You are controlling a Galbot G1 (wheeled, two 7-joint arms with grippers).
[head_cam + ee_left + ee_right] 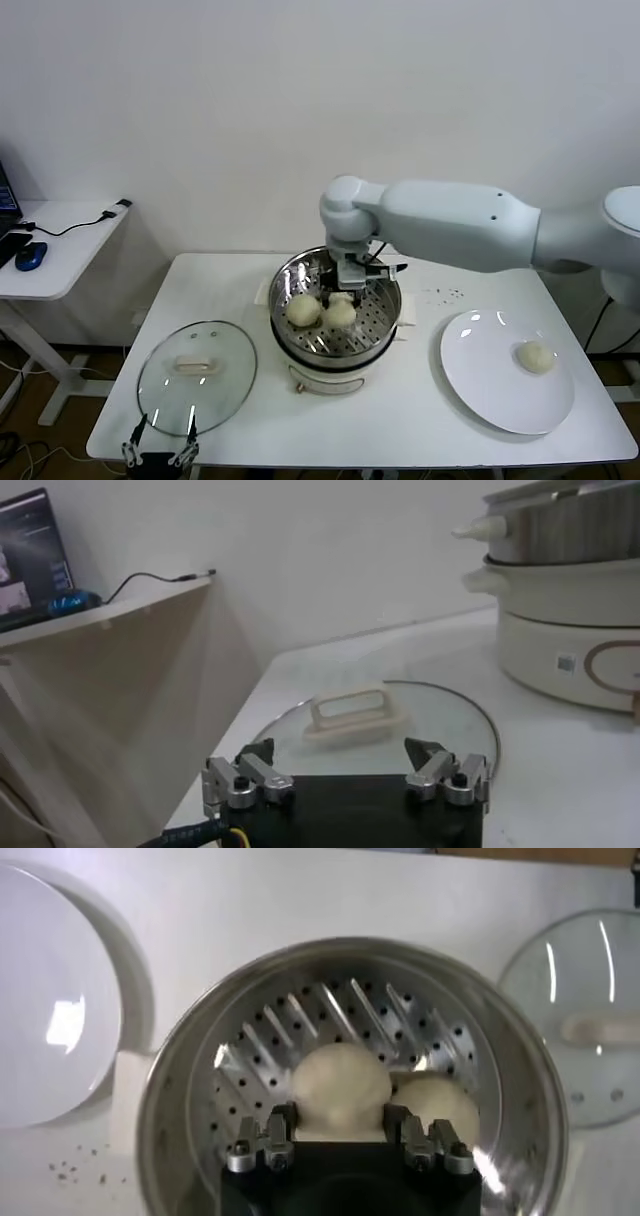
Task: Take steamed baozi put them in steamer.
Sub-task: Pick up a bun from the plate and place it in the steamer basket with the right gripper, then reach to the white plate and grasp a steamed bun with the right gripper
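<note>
White wall behind, white bench (400, 420) below. At frame centre my right gripper (340, 1138) sits inside the steamer (375, 345), fingers (275, 1138) narrowed on a baozi (340, 1088); two more (303, 310) rest on the perforated tray. One remaining bun (536, 357) lies on the plate (480, 385), lower right. I judge it light, soft, easily dented: grip gently across its sides. Left gripper (345, 780) idles wide near the glass lid (225, 385), lower left.
</note>
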